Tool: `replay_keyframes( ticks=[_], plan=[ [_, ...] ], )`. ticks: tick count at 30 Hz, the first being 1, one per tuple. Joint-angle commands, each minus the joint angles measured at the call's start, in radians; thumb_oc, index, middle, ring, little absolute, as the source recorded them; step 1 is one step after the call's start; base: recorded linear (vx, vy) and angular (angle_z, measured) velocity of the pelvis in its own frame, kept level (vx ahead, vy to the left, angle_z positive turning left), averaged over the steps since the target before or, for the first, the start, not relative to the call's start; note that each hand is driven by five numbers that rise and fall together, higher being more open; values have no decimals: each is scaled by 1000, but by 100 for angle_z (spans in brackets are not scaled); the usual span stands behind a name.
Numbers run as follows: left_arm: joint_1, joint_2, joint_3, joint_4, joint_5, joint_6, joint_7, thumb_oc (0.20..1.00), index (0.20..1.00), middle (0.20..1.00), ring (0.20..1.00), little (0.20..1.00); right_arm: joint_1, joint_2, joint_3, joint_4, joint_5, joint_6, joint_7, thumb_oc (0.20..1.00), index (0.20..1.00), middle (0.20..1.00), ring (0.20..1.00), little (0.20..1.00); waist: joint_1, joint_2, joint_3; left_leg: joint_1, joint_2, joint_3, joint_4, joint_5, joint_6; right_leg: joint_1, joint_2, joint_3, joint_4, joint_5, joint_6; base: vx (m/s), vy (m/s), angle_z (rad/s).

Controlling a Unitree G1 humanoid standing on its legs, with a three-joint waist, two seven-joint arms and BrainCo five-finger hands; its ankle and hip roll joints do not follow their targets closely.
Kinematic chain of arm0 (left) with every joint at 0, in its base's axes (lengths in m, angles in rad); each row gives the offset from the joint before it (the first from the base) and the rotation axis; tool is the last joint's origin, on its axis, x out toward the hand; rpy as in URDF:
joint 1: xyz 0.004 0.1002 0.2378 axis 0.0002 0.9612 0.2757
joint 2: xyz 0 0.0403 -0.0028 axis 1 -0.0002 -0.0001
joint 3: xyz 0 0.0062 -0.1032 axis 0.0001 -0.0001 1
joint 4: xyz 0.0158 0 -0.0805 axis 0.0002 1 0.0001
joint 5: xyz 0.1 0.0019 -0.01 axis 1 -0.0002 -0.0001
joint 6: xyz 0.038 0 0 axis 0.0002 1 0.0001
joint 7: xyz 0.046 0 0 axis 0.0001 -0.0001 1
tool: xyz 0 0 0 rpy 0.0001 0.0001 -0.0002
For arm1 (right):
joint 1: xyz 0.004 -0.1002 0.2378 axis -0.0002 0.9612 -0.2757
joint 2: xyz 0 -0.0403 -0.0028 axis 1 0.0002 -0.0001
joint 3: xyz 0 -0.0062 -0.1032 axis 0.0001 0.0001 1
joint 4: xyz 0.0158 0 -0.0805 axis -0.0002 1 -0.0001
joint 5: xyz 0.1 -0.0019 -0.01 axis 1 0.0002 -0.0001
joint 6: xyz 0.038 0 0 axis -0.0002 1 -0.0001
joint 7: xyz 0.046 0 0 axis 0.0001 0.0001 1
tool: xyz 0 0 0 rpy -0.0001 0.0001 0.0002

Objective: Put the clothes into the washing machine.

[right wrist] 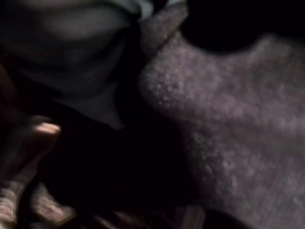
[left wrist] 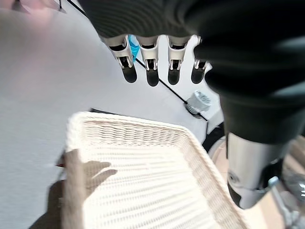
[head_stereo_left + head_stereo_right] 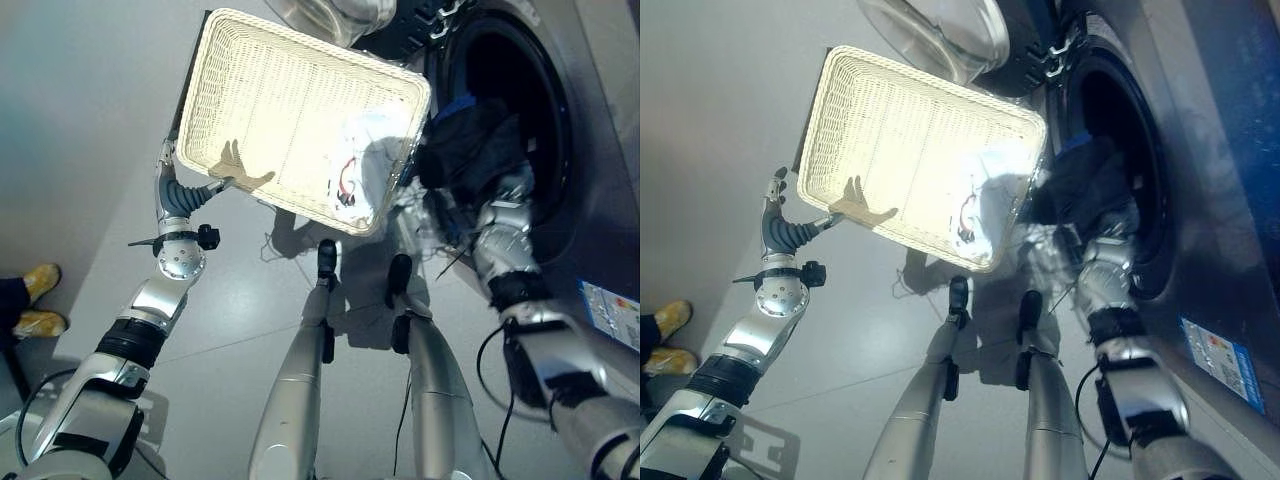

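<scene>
Left hand (image 3: 178,192): raised at the near left corner of the wicker basket (image 3: 270,100), fingers straight and apart in its own wrist view, nothing grasped; whether the rim is touched cannot be told. A hand-shaped shadow is cast on the basket's floor just inside that corner.

Right hand (image 3: 507,192): located at the mouth of the washing machine (image 3: 590,150), against a bundle of dark clothes (image 3: 470,145). Its fingers are buried in the fabric, so it cannot be told whether they are clenched or released.

Dark clothes: a black and dark blue mass, lodged in the lower part of the drum opening (image 3: 520,80) and bulging out over its rim towards the basket. In the right wrist view, dark nubbly fabric (image 1: 228,124) is seen very close, with paler folds beside it.

Wicker basket: pale, rectangular, shallow, resting with its open side up; its far right corner is just beside the drum opening. A white cloth (image 3: 365,160) with a small red and black mark is lying in the basket's corner nearest the machine.

Washing machine door (image 3: 335,15): round, glazed, swung open, seen beyond the basket's far edge.

Floor (image 3: 80,120): grey, smooth. A person's yellow shoes (image 3: 35,300) are placed at the left edge, well apart from the basket.
</scene>
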Motion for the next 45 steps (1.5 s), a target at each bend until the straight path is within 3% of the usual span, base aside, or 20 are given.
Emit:
replay_keyframes(
  ticks=[1,2,3,6,8,9,10,11,12,13,15,16,18,21,25,26,29,31,38,45],
  plan=[
    [70,25,16,-14,-54,-82,-8,1000,1000,1000,1000,1000,4,-240,-90,-40,39,-397,-210,200,200,200,200,200,-27,46,-16,-26,-84,69,128,-122,36,38,10,10,-120,103,101,61,-74,7],
    [106,38,1,-25,-70,-99,-12,1000,1000,1000,1000,1000,6,-295,-109,4,8,-511,-351,200,200,200,200,200,-26,51,-16,-37,-85,62,132,-123,39,25,13,13,-107,97,98,54,-79,10],
    [120,46,-6,-38,-74,-100,-9,1000,1000,1000,1000,1000,3,-338,-109,44,-42,-546,-420,200,200,200,200,200,-25,52,-16,-53,-85,59,135,-115,42,8,15,14,-105,106,94,84,-90,8],
    [163,72,-11,-78,-84,-102,-12,1000,1000,1000,1000,1000,-2,-436,-107,82,-161,-603,-616,200,200,200,200,200,-22,59,-16,-79,-87,44,143,-107,47,-19,29,23,-78,99,89,51,-58,8],
    [173,75,-9,-88,-86,-102,-17,1000,1000,1000,1000,1000,8,-457,-118,83,-165,-611,-683,200,200,200,200,200,-22,61,-16,-94,-85,42,149,-104,47,-38,33,27,-61,96,88,33,-55,5],
    [180,83,-12,-96,-96,-101,-26,1000,1000,1000,1000,1000,28,-467,-124,76,-117,-593,-673,824,824,824,824,824,-24,63,-16,-99,-84,40,150,-103,47,-43,35,29,-49,87,88,45,-84,4],
    [180,90,-17,-104,-92,-94,-29,1000,1000,1000,1000,1000,63,-460,-143,57,43,-538,-565,1000,1000,1000,1000,1000,-26,61,-16,-100,-86,36,157,-109,47,-44,36,32,-32,73,89,49,-91,3],
    [175,95,-21,-110,-90,-88,-29,1000,1000,1000,1000,1000,76,-448,-155,51,188,-457,-437,1000,1000,1000,1000,1000,-26,64,-16,-113,-83,37,159,-100,48,-57,38,32,-26,79,86,26,-88,2],
    [169,89,-27,-116,-84,-80,-29,1000,1000,1000,1000,1000,85,-420,-168,32,216,-387,-378,1000,1000,1000,1000,1000,-23,66,-16,-119,-85,35,164,-98,49,-64,40,34,-20,78,84,6,-76,1],
    [166,89,-30,-120,-86,-74,-34,1000,1000,1000,1000,1000,98,-392,-171,9,216,-318,-362,1000,1000,1000,1000,1000,-20,67,-16,-123,-87,33,170,-99,51,-69,40,35,-13,77,83,35,-84,0],
    [158,87,-43,-117,-95,-70,-39,1000,1000,1000,1000,1000,111,-322,-183,-28,216,-106,-324,1000,1000,1000,1000,1000,-20,68,-16,-117,-90,32,179,-110,51,-63,38,35,-4,63,83,25,-77,0],
    [146,86,-56,-103,-101,-77,-44,1000,1000,1000,1000,1000,116,-265,-168,-30,216,41,-314,1000,1000,1000,1000,1000,-17,68,-16,-120,-88,35,182,-110,52,-64,39,34,-5,65,82,-27,-71,-2],
    [123,81,-71,-91,-103,-73,-53,1000,1000,1000,1000,1000,107,-203,-141,-34,216,204,-243,1000,1000,1000,1000,1000,-13,67,-16,-124,-85,39,182,-109,51,-66,36,29,-9,67,82,-18,-59,-6],
    [105,80,-98,-83,-100,-74,-51,1000,1000,1000,1000,1000,86,-192,-95,15,216,350,-149,1000,1000,1000,1000,1000,-12,66,-16,-122,-82,45,174,-105,50,-63,37,24,-17,69,79,-14,-28,-10],
    [103,80,-104,-82,-95,-75,-49,1000,1000,1000,1000,1000,81,-202,-72,40,216,382,-126,1000,1000,1000,1000,1000,-11,65,-16,-122,-81,45,171,-103,49,-63,38,22,-19,70,78,-13,-8,-9],
    [84,82,-123,-93,-91,-58,-44,1000,1000,1000,1000,1000,34,-259,32,143,204,465,-57,1000,1000,1000,1000,1000,-5,67,-16,-121,-82,44,161,-98,49,-59,41,20,-29,74,75,-26,-10,-5],
    [84,82,-123,-93,-91,-58,-44,1000,1000,1000,1000,1000,34,-259,32,143,204,465,-57,1000,1000,1000,1000,1000,-5,67,-16,-121,-82,44,161,-98,49,-59,41,20,-29,74,75,-21,-2,-2],
    [78,65,-129,-120,-90,-73,-19,1000,1000,1000,1000,1000,-103,-295,159,198,-644,278,-326,1000,1000,1000,1000,1000,9,77,-16,-121,-85,49,138,-89,49,-55,42,13,-64,89,75,-111,69,2],
    [156,16,-69,-136,-104,-131,-22,1000,1000,1000,1000,1000,5,-271,147,58,-882,291,-358,1000,1000,1000,1000,1000,-1,71,-16,-114,-84,61,120,-85,50,-54,43,11,-79,99,82,-46,67,-2],
    [245,-58,14,-157,-52,-214,40,1000,1000,1000,1000,1000,274,-155,73,-130,-929,240,-310,1000,1000,1000,1000,1000,-30,46,-16,-100,-80,78,100,-84,56,-46,45,23,-118,127,89,-30,55,-1]
  ],
)
